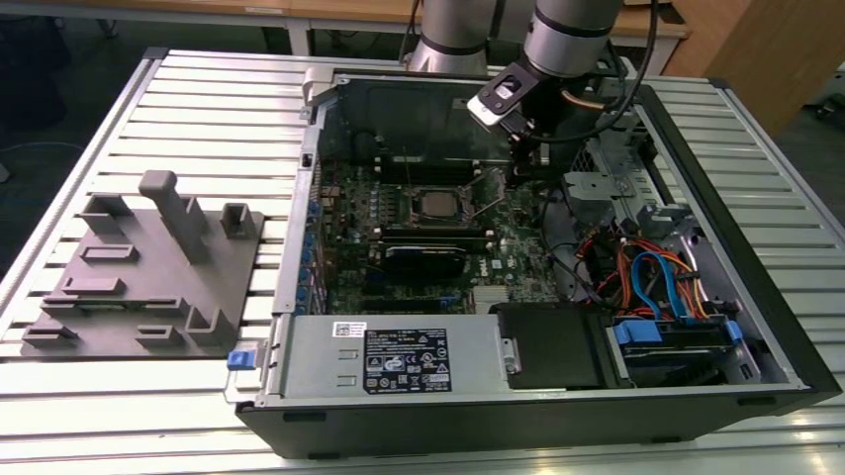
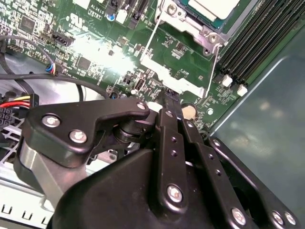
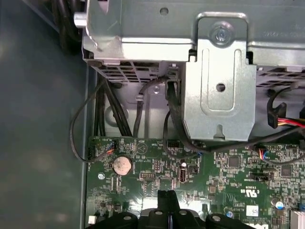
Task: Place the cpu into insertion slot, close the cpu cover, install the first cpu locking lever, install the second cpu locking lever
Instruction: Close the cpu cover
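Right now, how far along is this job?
Done: the cpu sits in the slot. In hand: the gripper, empty, is at the edge of the cover, which looks still raised. Left: closing it, then locking it down.

Table: ribbed silver-grey metal slat tabletop (image 1: 198, 109), below the jaws.
Furniture: light brown wooden desk (image 1: 356, 12), beyond the jaws.
Floor: dark grey floor (image 1: 53, 69).

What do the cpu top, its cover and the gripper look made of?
The cpu top looks like bare metal, dull silver-grey with a soft sheen. The cpu cover seems stamped grey sheet metal, going by its thin bright edges. The gripper is matte black with silver bolts; coated metal or hard plastic, I cannot tell.
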`<state>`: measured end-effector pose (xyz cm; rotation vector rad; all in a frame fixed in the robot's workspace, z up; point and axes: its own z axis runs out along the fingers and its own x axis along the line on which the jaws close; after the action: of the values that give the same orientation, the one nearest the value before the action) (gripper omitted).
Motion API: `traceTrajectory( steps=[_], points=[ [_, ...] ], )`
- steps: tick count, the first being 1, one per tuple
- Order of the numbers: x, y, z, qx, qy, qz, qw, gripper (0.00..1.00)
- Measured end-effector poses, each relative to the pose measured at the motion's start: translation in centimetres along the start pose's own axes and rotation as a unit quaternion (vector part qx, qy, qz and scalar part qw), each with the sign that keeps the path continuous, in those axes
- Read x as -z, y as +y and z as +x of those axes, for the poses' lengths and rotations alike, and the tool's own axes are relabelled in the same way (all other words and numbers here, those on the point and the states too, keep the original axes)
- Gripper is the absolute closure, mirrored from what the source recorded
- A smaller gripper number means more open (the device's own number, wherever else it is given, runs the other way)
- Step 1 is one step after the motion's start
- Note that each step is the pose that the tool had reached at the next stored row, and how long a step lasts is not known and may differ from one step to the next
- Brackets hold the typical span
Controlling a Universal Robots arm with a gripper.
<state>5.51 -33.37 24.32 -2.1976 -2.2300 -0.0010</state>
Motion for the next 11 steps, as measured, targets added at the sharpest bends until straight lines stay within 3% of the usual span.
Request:
traceTrajectory(
  steps=[11],
  points=[
    [-0.01, -0.3, 0.01, 0.0, 0.0, 0.0, 1.0, 0.9]
  ],
)
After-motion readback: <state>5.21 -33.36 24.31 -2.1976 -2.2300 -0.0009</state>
